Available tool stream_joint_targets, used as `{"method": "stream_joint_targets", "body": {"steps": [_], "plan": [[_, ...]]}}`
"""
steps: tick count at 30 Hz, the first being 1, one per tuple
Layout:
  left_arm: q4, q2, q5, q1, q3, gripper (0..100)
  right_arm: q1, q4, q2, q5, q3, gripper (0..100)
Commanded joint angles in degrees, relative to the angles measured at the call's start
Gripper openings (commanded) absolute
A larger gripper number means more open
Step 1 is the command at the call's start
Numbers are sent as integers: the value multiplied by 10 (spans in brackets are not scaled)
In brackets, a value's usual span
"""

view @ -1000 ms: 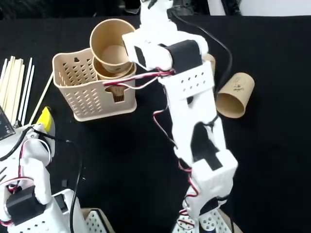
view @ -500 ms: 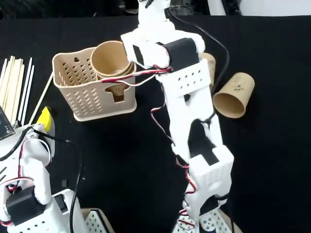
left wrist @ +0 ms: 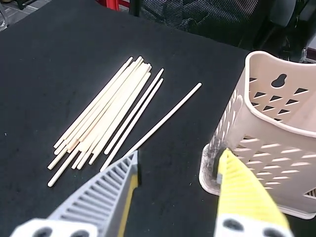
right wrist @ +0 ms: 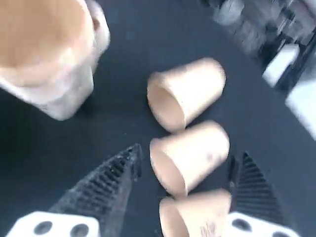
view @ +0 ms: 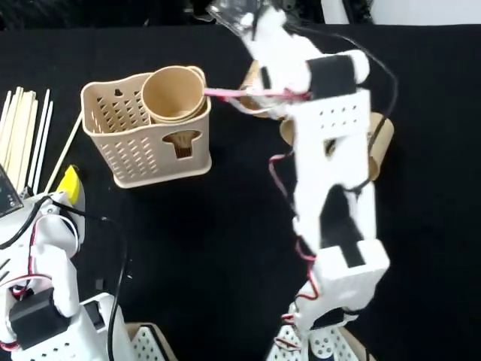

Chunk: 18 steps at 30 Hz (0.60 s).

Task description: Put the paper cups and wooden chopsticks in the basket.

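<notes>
- My right hand [right wrist: 189,154] gapes wide and empty above three paper cups [right wrist: 185,94] lying on the tabletop [view: 203,233], right of the basket [view: 143,154].
- My left hand [left wrist: 177,157] is open and empty near the chopsticks [left wrist: 103,118].
- Stacked cups [view: 174,92] sit in the basket.

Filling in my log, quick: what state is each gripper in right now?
Left gripper: open, empty, near the chopsticks.
Right gripper: open, empty, above the lying cups.
</notes>
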Motion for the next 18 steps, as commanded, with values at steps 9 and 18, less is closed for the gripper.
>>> {"method": "stream_joint_targets", "body": {"steps": [9,18], "plan": [[1,-1,-4,-2,-3,264,123,-329,29,145,364,296],[2,-1,-4,-2,-2,264,151,-651,29,168,552,159]]}}
